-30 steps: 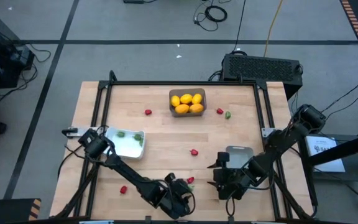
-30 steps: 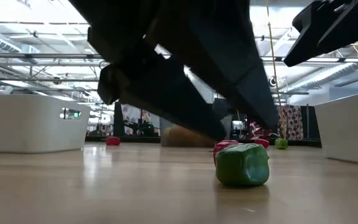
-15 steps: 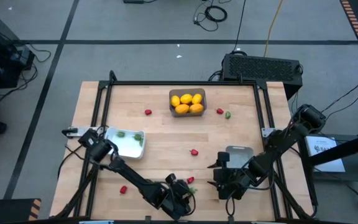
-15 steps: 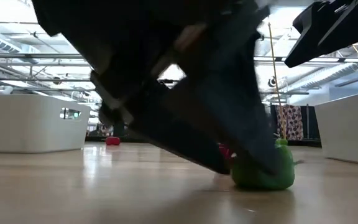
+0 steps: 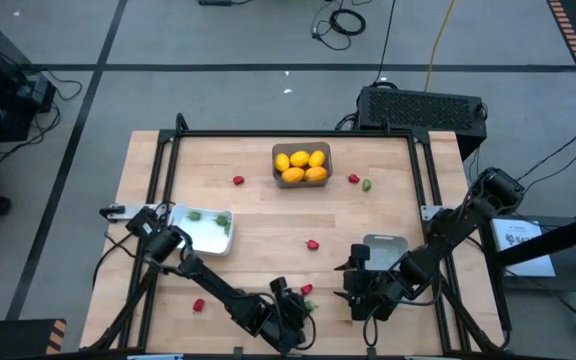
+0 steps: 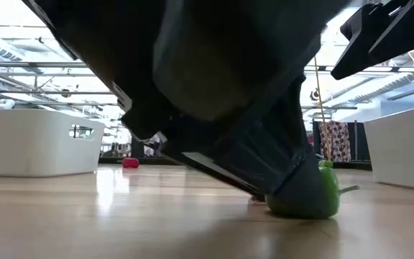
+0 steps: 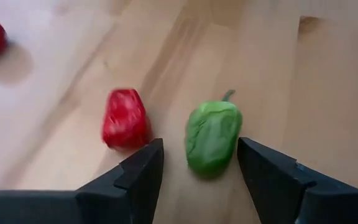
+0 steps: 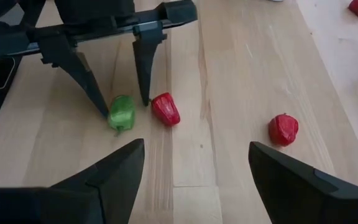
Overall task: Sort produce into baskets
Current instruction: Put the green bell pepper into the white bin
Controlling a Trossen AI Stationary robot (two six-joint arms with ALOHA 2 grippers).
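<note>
Produce: five citrus [image 5: 301,166] in one basket [image 5: 277,150], green pepper [image 7: 211,137] between left gripper's [image 7: 199,163] parted fingers, ungrasped, right gripper [image 8: 194,163] open, empty

1. Even, bright overhead light; ceiling strip lights glow in the low view.
2. The tabletop [image 6: 121,216] shows pale glare at 9 o'clock in the low view.
3. The red pepper [image 7: 124,118] is blurred; soft shadows sit beneath it.
4. The near arm looms dark and unfocused.

green pepper [image 7: 212,138] between parted jaws, red pepper [image 7: 125,118] crowding outside
</note>
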